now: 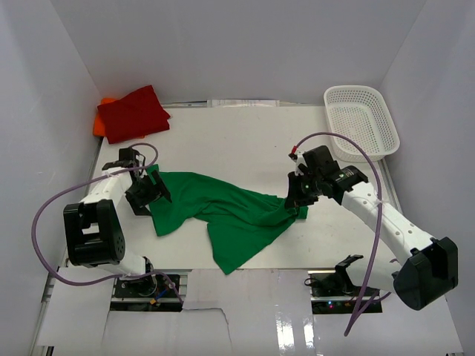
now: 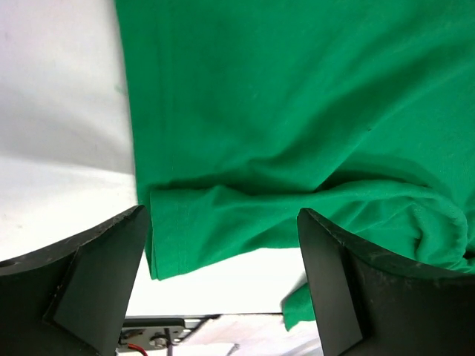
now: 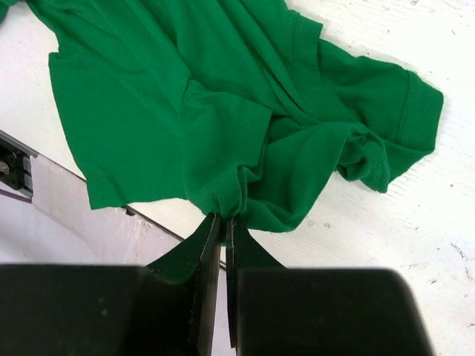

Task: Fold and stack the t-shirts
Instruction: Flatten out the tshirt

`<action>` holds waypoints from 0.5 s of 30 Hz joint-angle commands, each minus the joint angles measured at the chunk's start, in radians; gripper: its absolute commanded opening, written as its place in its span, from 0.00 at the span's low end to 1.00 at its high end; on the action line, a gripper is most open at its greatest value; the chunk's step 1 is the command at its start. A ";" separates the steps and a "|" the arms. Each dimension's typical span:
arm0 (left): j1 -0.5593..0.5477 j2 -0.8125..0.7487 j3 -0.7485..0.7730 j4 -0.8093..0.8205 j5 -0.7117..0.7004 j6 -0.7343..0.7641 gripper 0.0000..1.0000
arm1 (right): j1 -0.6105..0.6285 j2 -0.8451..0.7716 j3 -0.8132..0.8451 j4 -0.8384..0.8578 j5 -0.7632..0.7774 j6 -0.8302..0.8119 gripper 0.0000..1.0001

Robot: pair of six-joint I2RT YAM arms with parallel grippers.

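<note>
Right jaws were clamped tight on a bunched fold of the soft bright green t-shirt, which lay all wrinkled and twisted across the smooth white worktop; left jaws gaped wide over its hemmed edge.

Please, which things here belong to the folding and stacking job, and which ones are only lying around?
For the job:
green t-shirt, crumpled in the middle, pinched by the right claw
red t-shirt, folded, far left
orange t-shirt, under it

Just lying about:
white mesh basket, far right
</note>
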 commanded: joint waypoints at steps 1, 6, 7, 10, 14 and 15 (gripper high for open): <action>-0.002 -0.060 -0.033 -0.026 -0.001 -0.074 0.91 | 0.006 0.018 0.018 0.059 -0.049 -0.046 0.08; -0.002 -0.077 -0.065 -0.020 0.018 -0.094 0.84 | 0.004 0.027 0.009 0.085 -0.065 -0.058 0.08; -0.002 -0.082 -0.071 -0.016 0.022 -0.098 0.83 | 0.004 0.030 0.008 0.088 -0.065 -0.063 0.08; -0.002 -0.074 -0.087 -0.011 0.022 -0.101 0.80 | 0.004 0.032 0.006 0.091 -0.071 -0.068 0.08; 0.000 -0.050 -0.088 -0.004 0.011 -0.104 0.80 | 0.004 0.015 0.003 0.091 -0.075 -0.069 0.08; 0.002 -0.044 -0.087 0.000 0.011 -0.104 0.79 | 0.004 0.012 0.002 0.091 -0.075 -0.069 0.08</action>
